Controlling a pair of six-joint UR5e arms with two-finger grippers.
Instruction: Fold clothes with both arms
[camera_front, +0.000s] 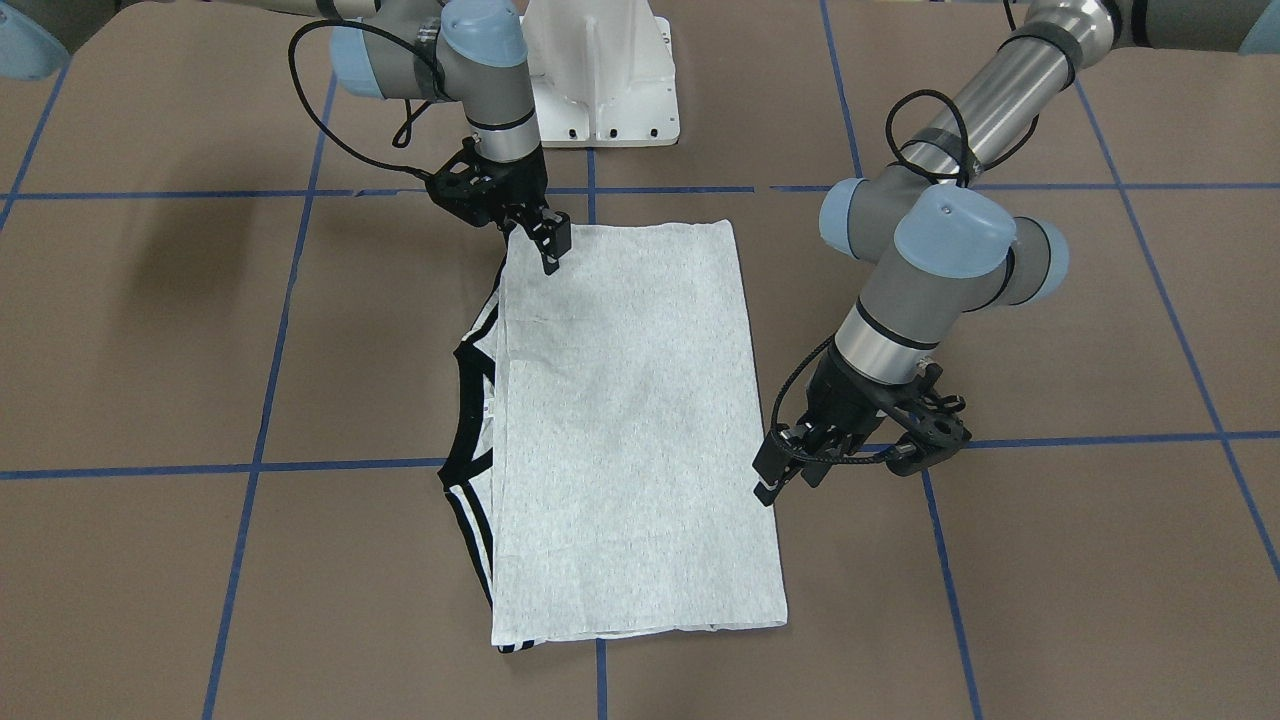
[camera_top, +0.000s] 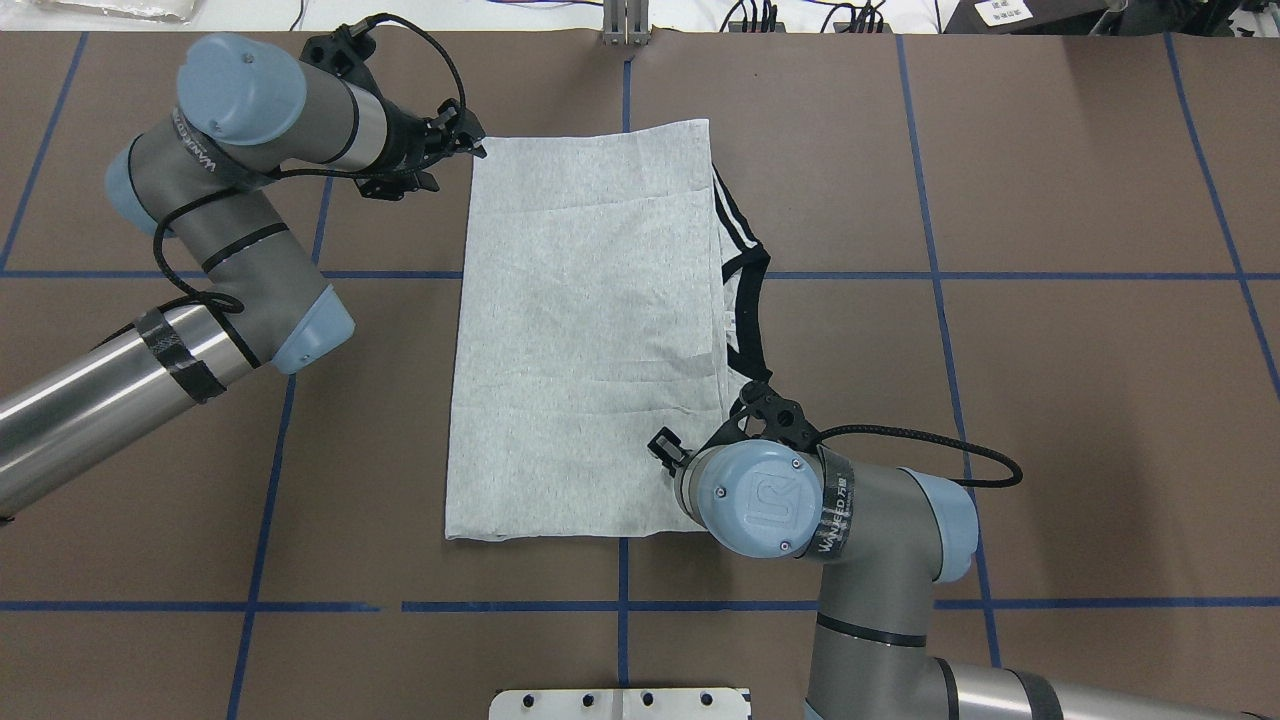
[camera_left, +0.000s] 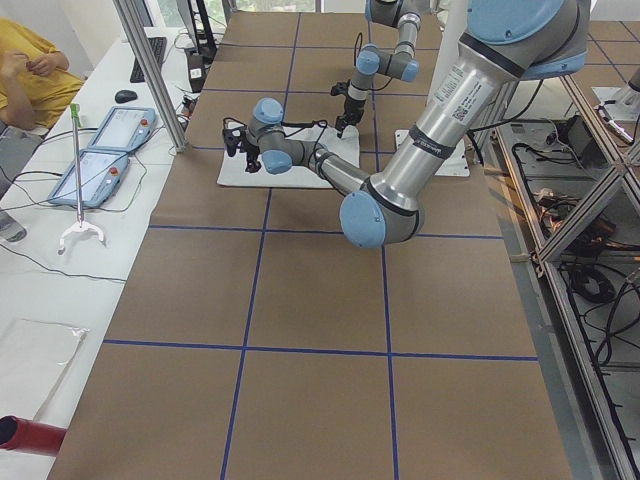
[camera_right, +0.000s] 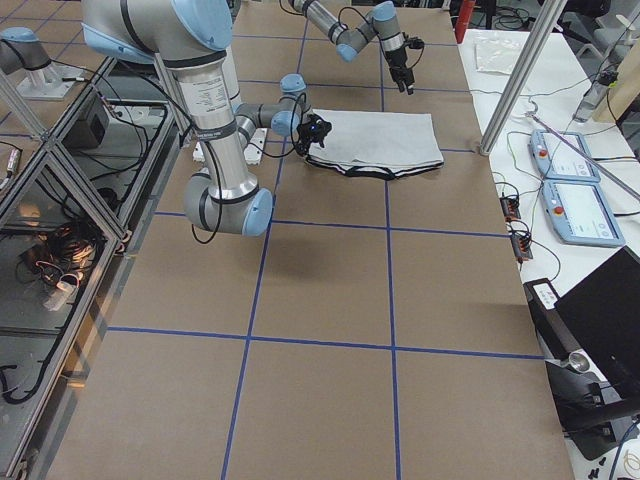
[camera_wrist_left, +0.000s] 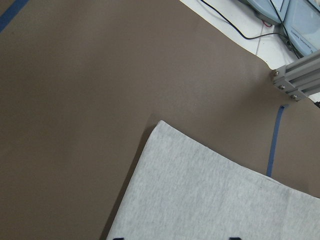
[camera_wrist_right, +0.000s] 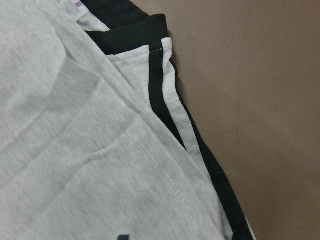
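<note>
While the grey T-shirt (camera_top: 590, 330) lies flat at the middle of the bench (camera_top: 1000, 400), it already forms a tidy rectangle. A plain grey panel faces up and the print is out of sight. Only the black collar (camera_top: 750, 310) and the black-and-white shoulder stripes (camera_top: 735, 225) show past the edge on the robot's right.

The left hand (camera_top: 465, 140) hangs just beside the far left corner of the cloth, its jaws apart and holding nothing. Its wrist view looks down on that bare corner. The right hand (camera_front: 545, 245) sits over the near right corner, close to the collar side. Its jaws are parted, not yet pinching fabric, and no cloth appears lifted.

Judged from this layout, at least one large fold is complete, with the sleeves tucked in and one layer laid over the body. The package is still broad. At least one more fold across it probably remains, followed by release and clearing of both arms.
</note>
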